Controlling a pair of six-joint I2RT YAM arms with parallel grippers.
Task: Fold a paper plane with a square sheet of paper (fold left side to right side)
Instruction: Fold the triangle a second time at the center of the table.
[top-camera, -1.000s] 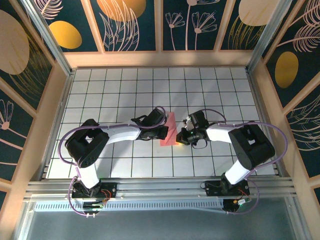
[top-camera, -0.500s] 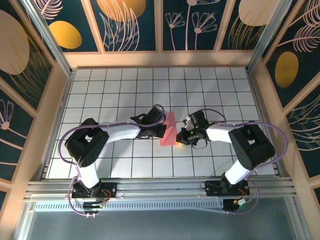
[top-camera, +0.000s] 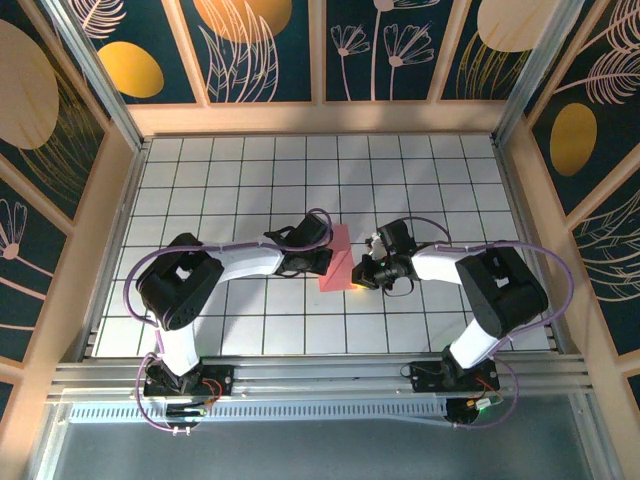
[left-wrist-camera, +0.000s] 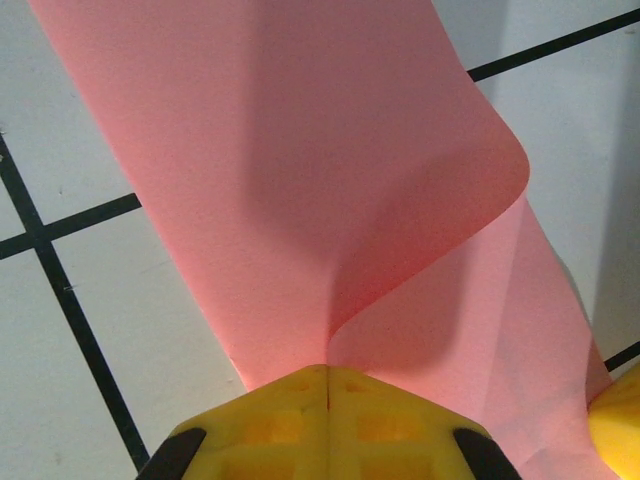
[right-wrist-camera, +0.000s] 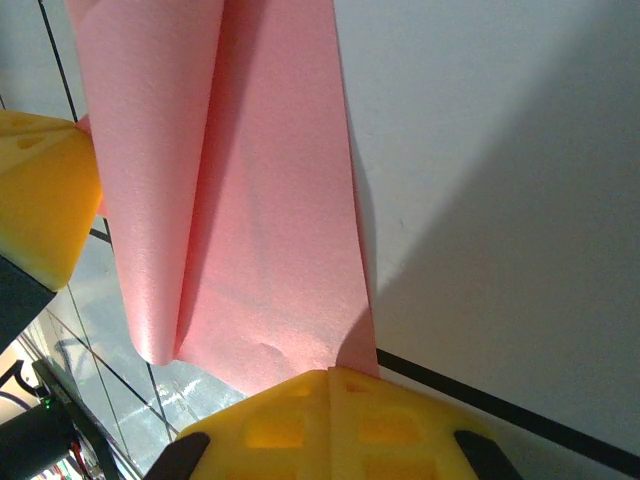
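Over the white tiles (top-camera: 240, 170), the left gripper (left-wrist-camera: 327, 380) and right gripper (right-wrist-camera: 330, 378) each pinch the pink paper (top-camera: 338, 260), half curled over (no crease pressed yet); later folds seemingly remain.

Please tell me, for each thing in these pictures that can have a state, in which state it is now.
square sheet of paper: bent over itself in a loose, rounded fold, not pressed flat; pinched at two edges.
left gripper: shut on the square sheet of paper.
right gripper: shut on the square sheet of paper.
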